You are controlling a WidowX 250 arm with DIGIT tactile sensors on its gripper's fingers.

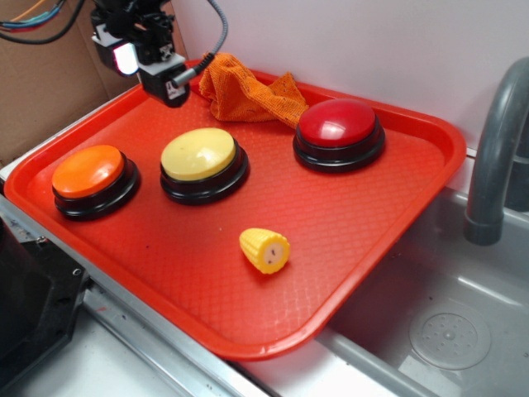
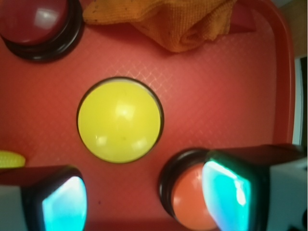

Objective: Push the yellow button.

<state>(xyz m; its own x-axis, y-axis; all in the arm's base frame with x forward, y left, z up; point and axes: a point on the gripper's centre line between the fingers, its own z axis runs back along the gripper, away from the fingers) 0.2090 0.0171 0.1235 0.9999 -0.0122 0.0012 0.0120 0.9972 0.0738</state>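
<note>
The yellow button (image 1: pixel 198 155) (image 2: pixel 119 120) has a pale yellow dome on a black ring and sits on the red tray (image 1: pixel 347 240) left of centre. My gripper (image 1: pixel 169 85) (image 2: pixel 144 199) hangs in the air over the tray's back left corner, well above and behind the button. Its two fingers stand wide apart and open, with nothing between them. In the wrist view the button lies ahead of the fingertips, untouched. The right finger (image 2: pixel 226 195) partly covers an orange button.
An orange button (image 1: pixel 88 171) (image 2: pixel 187 202) sits left of the yellow one and a red button (image 1: pixel 337 122) (image 2: pixel 33 19) to the right. An orange cloth (image 1: pixel 248 91) (image 2: pixel 178 21) lies at the tray's back. A toy corn piece (image 1: pixel 264 250) (image 2: pixel 9 159) lies in front. Sink (image 1: pixel 446 322) and faucet (image 1: pixel 496 141) are at right.
</note>
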